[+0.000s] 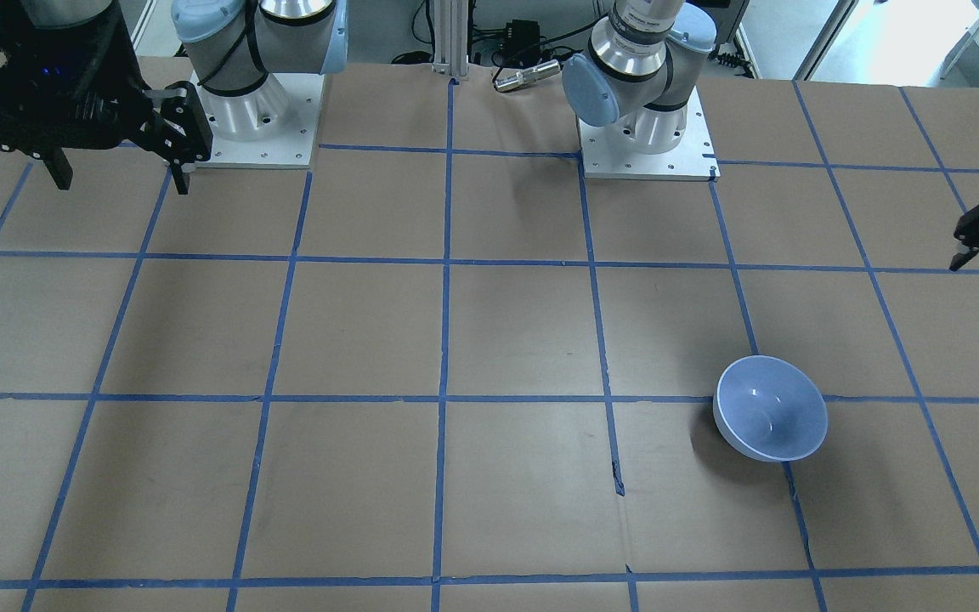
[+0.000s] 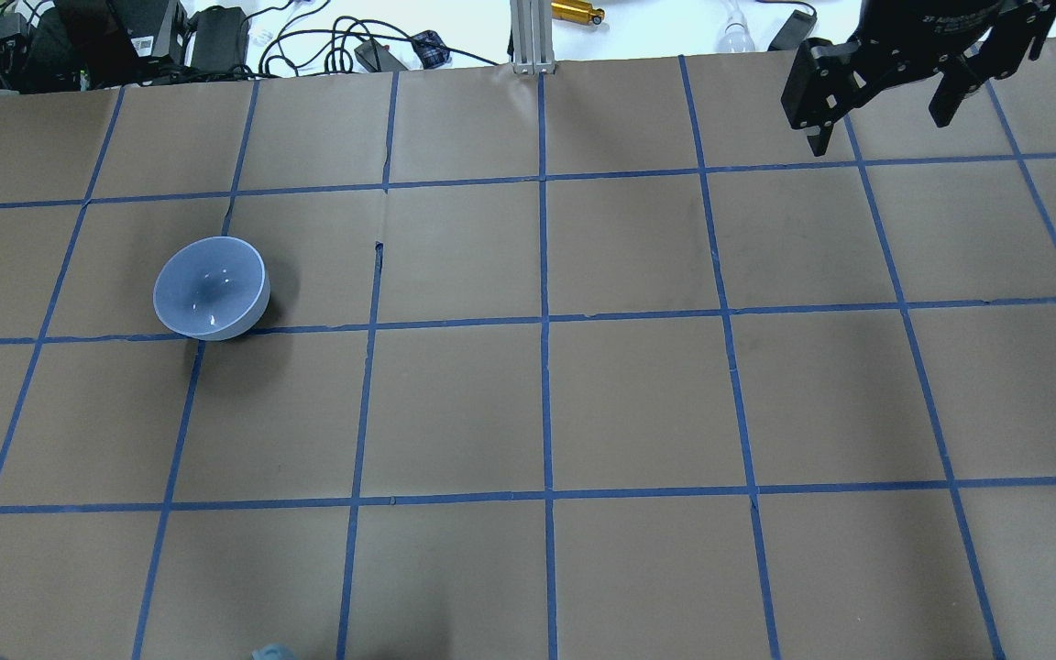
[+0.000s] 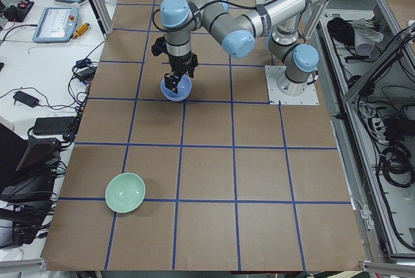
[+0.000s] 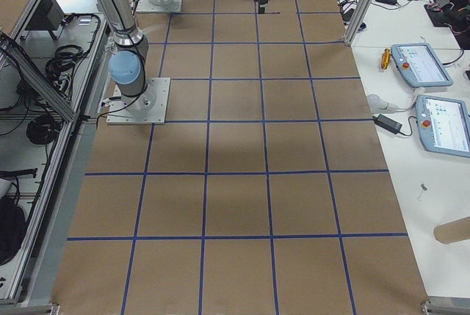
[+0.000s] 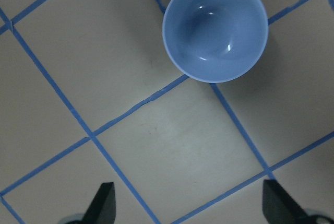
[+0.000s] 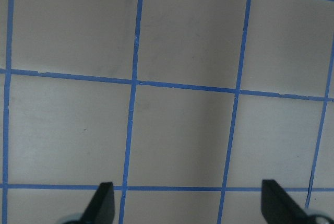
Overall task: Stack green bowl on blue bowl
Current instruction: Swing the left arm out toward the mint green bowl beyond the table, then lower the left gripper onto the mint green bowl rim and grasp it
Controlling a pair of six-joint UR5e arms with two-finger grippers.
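The brown paper-covered table [image 2: 638, 394] is gridded with blue tape [image 2: 545, 367]. The left gripper [image 5: 190, 208] hangs spread wide and empty near the glossy pale-blue round bowl [image 5: 215, 28]. The right gripper [image 6: 188, 205], likewise spread and empty, is far right. The mint-green glossy round bowl [image 3: 126, 192] sits upright farther left, well apart.

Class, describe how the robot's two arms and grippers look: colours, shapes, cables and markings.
Both the left arm and right arm are silver-grey tubes with rounded pale blue joint caps. A black cable runs along the left arm. The left gripper and right gripper are black, two-fingered; the right one bears small white lettering.
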